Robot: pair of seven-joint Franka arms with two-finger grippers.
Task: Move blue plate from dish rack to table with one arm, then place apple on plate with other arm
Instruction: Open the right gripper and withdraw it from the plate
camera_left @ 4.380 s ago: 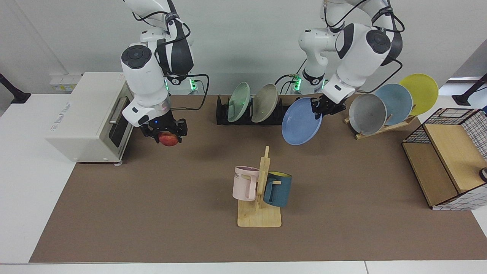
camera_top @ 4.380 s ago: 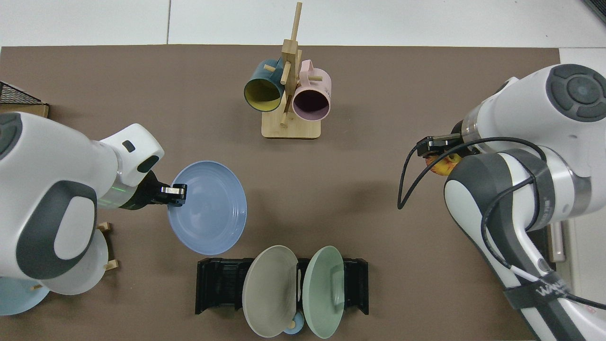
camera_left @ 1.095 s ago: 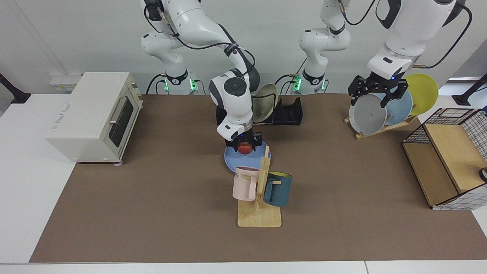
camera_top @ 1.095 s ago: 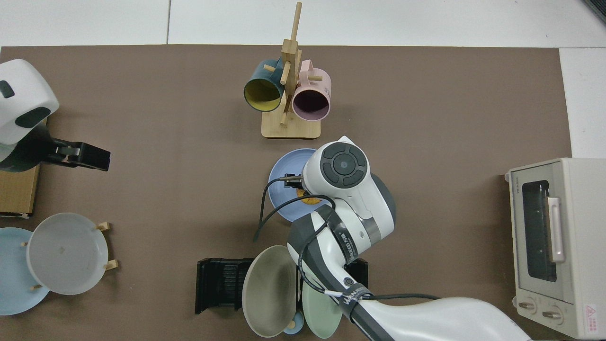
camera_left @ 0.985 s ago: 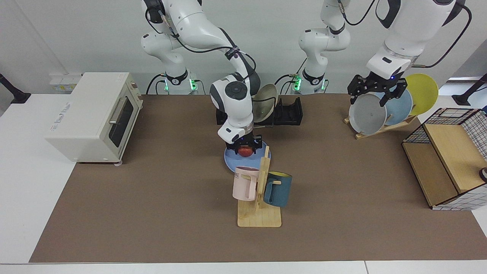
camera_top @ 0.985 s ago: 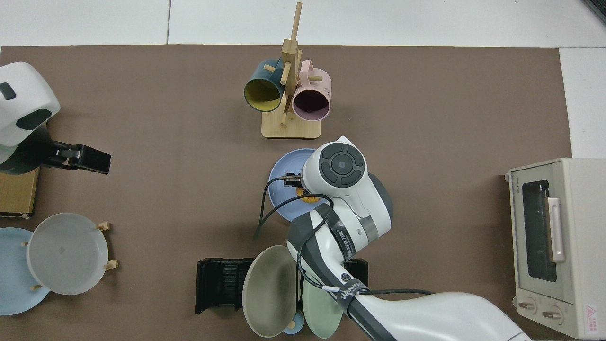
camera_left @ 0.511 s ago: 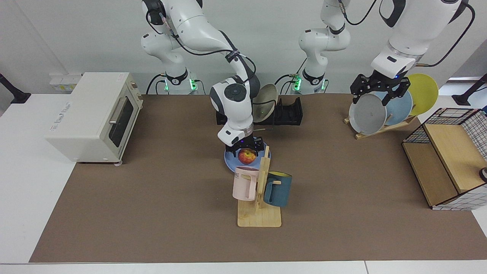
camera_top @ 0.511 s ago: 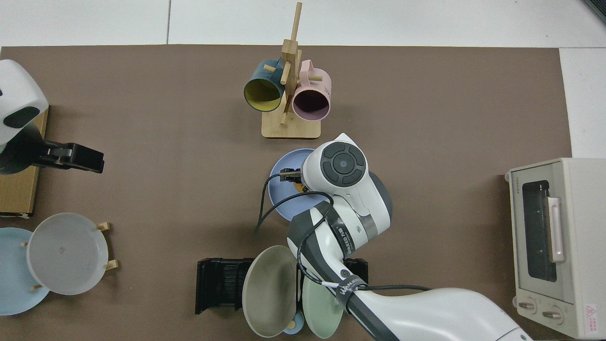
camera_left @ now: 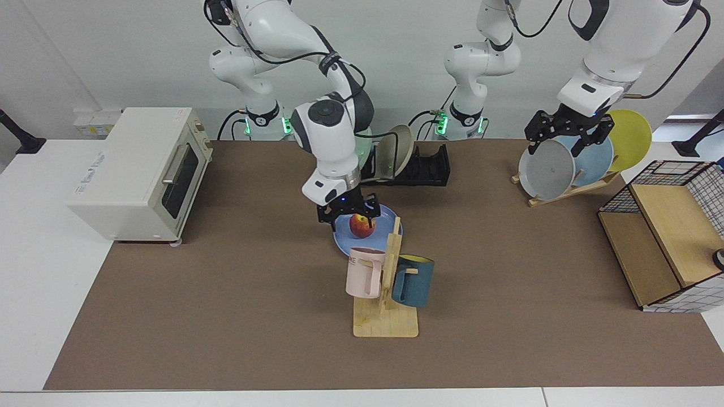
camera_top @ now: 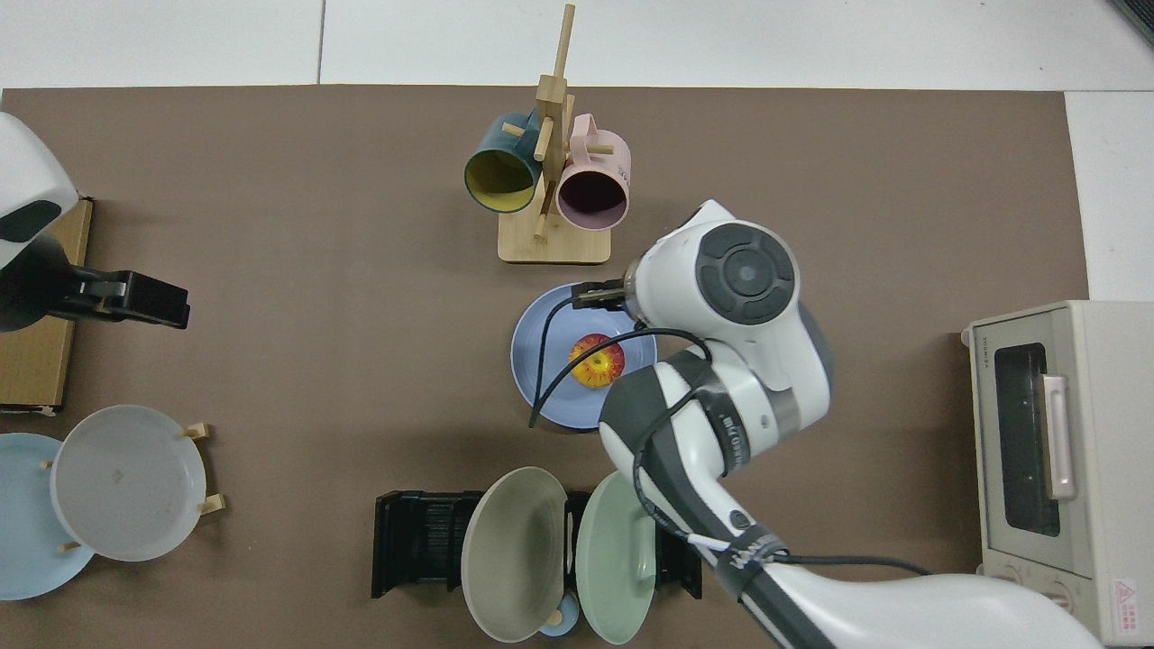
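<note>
The blue plate lies flat on the table, just behind the mug stand. The red-and-yellow apple rests on the plate near its middle. My right gripper hangs open just above the plate, a little off the apple and not touching it. In the top view the right wrist hides most of that gripper. My left gripper waits open and holding nothing, high in front of the wooden plate stand. The black dish rack holds a beige plate and a green plate.
A wooden mug stand with a pink mug and a teal mug stands right in front of the plate. A toaster oven, a slanted plate stand with grey, pale blue and yellow plates, and a wire-and-wood box line the sides.
My right gripper has opened and let go of the apple, which now sits on the blue plate. The gripper then rose and shifted toward the toaster side. The left arm rose and its gripper opened.
</note>
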